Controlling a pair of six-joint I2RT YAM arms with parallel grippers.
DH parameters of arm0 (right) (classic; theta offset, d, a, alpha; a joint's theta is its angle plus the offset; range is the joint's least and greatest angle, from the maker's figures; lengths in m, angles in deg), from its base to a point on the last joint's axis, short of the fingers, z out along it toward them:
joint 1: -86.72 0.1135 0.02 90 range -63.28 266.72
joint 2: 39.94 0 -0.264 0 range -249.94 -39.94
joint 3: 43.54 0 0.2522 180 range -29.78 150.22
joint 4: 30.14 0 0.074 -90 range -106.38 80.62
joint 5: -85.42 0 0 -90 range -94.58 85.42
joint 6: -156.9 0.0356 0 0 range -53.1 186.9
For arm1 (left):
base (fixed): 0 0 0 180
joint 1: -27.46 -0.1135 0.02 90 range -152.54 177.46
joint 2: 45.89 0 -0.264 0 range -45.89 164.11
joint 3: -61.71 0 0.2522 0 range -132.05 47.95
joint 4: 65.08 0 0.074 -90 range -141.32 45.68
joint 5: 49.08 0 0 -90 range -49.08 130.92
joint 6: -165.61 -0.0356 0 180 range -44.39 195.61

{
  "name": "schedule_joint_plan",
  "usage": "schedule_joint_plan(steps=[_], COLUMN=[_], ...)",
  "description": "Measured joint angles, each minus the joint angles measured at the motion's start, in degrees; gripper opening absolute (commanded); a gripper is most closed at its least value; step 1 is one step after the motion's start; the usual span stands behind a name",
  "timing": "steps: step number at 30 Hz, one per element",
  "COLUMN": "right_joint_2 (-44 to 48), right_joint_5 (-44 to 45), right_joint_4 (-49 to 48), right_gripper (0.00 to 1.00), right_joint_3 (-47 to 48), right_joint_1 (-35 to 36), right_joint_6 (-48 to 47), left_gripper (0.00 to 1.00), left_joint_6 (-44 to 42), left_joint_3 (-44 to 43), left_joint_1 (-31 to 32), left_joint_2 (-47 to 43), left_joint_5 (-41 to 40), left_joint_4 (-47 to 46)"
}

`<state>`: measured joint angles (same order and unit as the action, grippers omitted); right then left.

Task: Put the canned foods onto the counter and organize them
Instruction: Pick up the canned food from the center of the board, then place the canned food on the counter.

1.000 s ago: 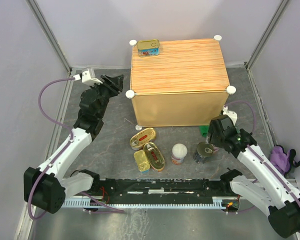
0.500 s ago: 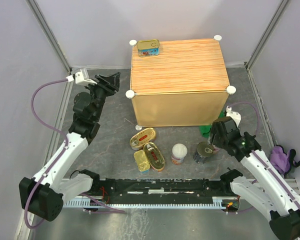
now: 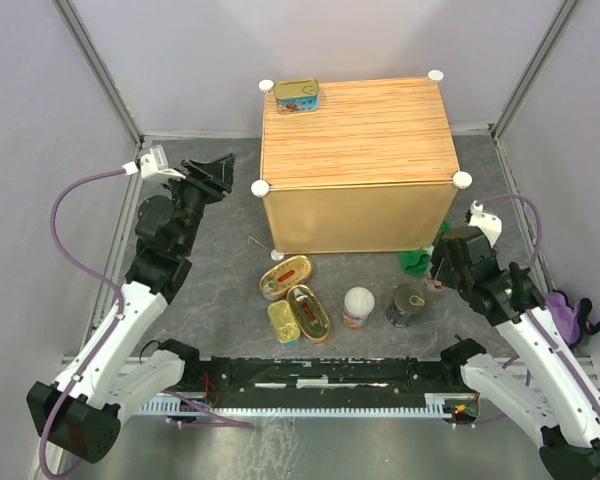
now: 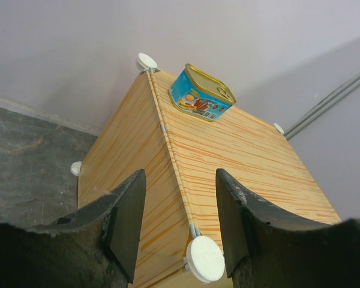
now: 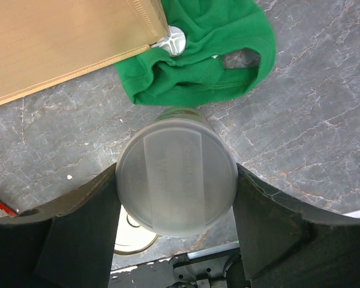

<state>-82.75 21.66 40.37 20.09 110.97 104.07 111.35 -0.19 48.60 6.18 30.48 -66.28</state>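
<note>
Gold-lidded tin (image 3: 297, 96) (one) on the counter (image 3: 360, 125), five tins (image 3: 359, 307) below; right gripper (image 5: 176, 180) clamps a pale-lidded can (image 5: 176, 171), left gripper (image 4: 180, 180) gapes.

The left arm (image 3: 130, 300) rises from its base with the elbow bent and the wrist lifted high. The left gripper (image 3: 223, 168) tilts forward and upward, its two dark fingers (image 4: 129, 210) standing apart with nothing between them. The right arm (image 3: 540, 340) angles inward from its base, wrist turned down. The right gripper (image 5: 176, 192) points downward, jaws pressed against both sides of a grey-lidded can (image 5: 177, 171).
</note>
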Motion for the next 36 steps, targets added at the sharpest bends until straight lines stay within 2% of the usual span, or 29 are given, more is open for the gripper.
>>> schedule_joint_plan(steps=[15, 24, 36], right_joint_2=[3.72, 0.44, -10.05], right_joint_5=[-1.29, -3.26, -7.1], right_joint_4=[7.74, 10.78, 16.02], right_gripper=[0.02, 0.01, 0.01], right_joint_3=[3.63, 16.92, 36.81], right_joint_1=[0.0, 0.0, 0.0], right_joint_6=[-1.27, -3.87, -7.1], left_gripper=[0.56, 0.56, 0.56], left_joint_6=[0.46, 0.46, 0.42], left_joint_3=[-1.09, -1.62, -3.54], left_joint_1=[0.0, 0.48, 0.52], left_joint_2=[-2.38, -0.96, -0.44], left_joint_5=[0.07, 0.07, 0.09], left_joint_4=[2.82, 2.78, 2.38])
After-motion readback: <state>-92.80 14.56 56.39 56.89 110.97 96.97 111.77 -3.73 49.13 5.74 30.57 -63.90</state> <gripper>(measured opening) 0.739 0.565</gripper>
